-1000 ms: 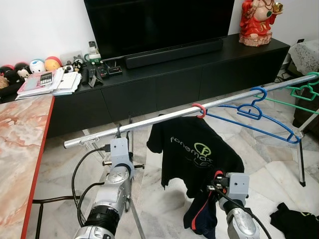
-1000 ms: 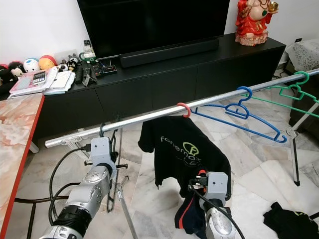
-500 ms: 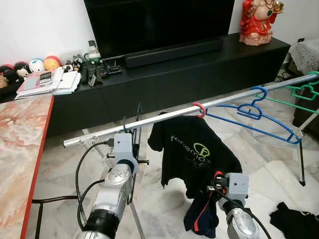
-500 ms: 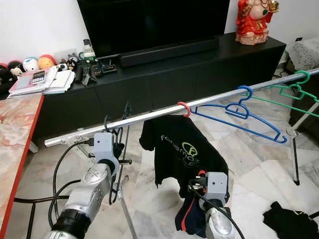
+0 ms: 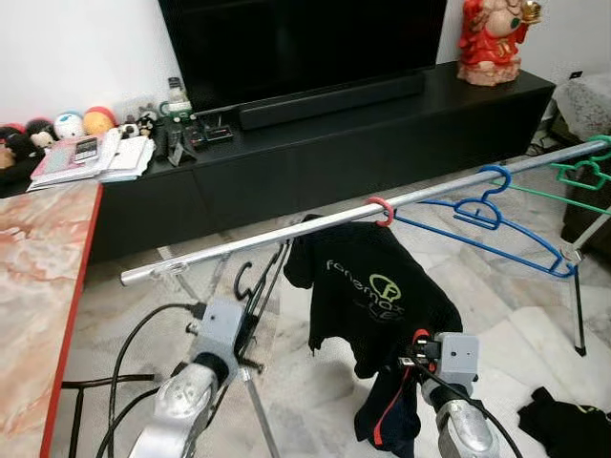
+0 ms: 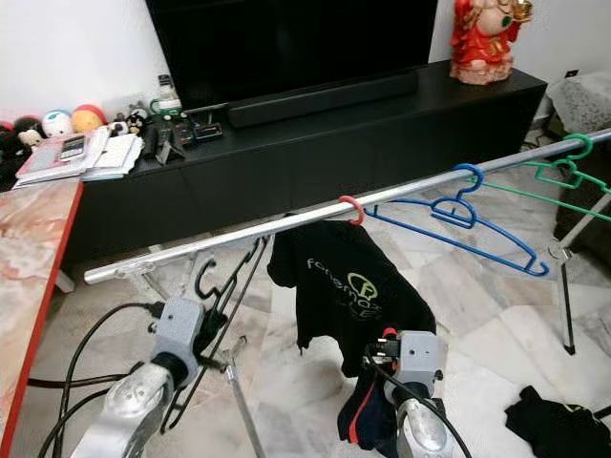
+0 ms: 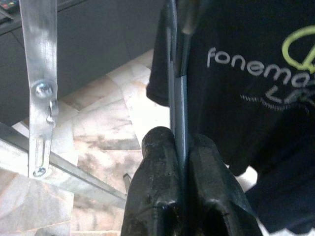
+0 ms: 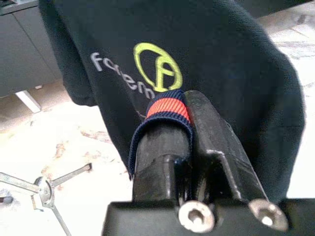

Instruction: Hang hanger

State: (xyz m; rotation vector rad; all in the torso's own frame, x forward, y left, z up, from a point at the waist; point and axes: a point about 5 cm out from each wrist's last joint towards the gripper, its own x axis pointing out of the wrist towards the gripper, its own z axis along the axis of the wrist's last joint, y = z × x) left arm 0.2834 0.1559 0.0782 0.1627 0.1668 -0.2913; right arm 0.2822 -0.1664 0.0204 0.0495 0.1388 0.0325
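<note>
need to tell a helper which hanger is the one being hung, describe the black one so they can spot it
Find the long silver rail across the room before the black TV cabinet. Below its left end, left of the black t-shirt, the left pincer is shut on the black hanger. Unlike the blue hanger and green hanger, it is thin, bare, its hook off the rail.

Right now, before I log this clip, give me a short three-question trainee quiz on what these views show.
1. True or false: the black hanger held by the left gripper is already hooked on the metal rail.
2. What does the right gripper hold? A) a blue hanger B) a dark garment with a red band C) nothing
3. Fill in: the black T-shirt hangs from a ___ hook.

Key: 1 false, its hook is below the rail; 2 B; 3 red.
</note>
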